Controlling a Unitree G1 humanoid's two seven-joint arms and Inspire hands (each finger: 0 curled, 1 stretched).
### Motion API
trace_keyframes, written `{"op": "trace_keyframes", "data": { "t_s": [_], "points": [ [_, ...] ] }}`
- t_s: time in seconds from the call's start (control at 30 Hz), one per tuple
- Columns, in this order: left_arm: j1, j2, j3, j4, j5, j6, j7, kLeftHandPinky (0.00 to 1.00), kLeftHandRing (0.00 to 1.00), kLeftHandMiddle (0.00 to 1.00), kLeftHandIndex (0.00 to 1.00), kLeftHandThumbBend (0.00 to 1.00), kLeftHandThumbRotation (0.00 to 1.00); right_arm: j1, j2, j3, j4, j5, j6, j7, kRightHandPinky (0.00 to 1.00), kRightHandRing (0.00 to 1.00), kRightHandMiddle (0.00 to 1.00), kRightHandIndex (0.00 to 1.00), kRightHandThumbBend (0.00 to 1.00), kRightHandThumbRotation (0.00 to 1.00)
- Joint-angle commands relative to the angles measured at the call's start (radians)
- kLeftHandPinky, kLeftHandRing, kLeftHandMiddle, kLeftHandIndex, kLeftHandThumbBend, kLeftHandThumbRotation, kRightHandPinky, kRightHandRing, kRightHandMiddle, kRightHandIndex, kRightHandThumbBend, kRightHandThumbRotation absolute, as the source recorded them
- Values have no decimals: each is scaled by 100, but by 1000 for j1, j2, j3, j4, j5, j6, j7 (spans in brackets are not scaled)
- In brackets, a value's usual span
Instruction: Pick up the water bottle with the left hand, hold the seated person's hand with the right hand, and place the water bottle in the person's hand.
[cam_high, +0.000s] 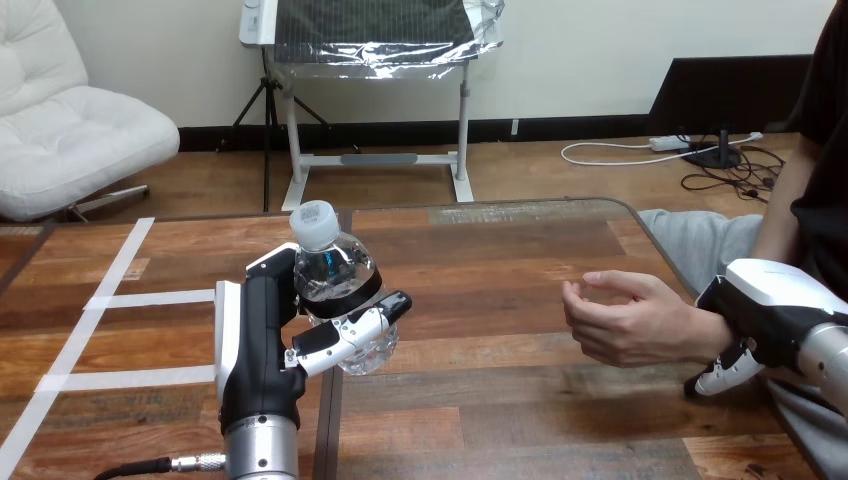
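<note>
So the left hand (262, 345) has the water bottle (335, 270) upright, fingers (350, 335) wrapped round its lower half, over the surface (500, 400). The right hand (775, 305) grips the person's wrist (703, 335); the person's hand (625, 318) sits well apart from the bottle.

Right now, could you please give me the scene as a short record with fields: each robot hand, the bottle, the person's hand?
left hand: fingers curled round the water bottle
water bottle: clear, white cap, about upright, apart from the person's hand
right hand: on the person's wrist, fingers curled under it
person's hand: over the table at the view's right, loosely cupped, holding nothing
hand-over: not yet done
</note>
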Motion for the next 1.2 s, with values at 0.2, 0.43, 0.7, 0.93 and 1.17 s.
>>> {"op": "trace_keyframes", "data": {
  "t_s": [0.2,0.43,0.7,0.93,1.17],
  "points": [
    [-82,3,4,-38,9,-18,1,37,41,45,44,71,0,-55,4,-19,21,24,-46,-42,15,22,30,31,73,0],
    [-83,3,4,-40,11,-15,2,37,42,45,44,71,0,-58,0,-23,20,29,-60,-47,15,22,29,31,73,0],
    [-83,2,5,-42,9,-11,2,37,42,45,44,72,0,-50,-11,-23,-8,14,-68,-66,14,21,29,31,74,0],
    [-83,4,6,-40,8,-18,2,37,42,45,44,72,0,-45,-13,-25,-33,12,-55,-58,15,22,29,32,73,0],
    [-82,7,5,-38,9,-26,1,37,42,45,44,71,0,-44,-14,-21,-42,3,-50,-61,15,22,30,32,74,0]
  ]
}}
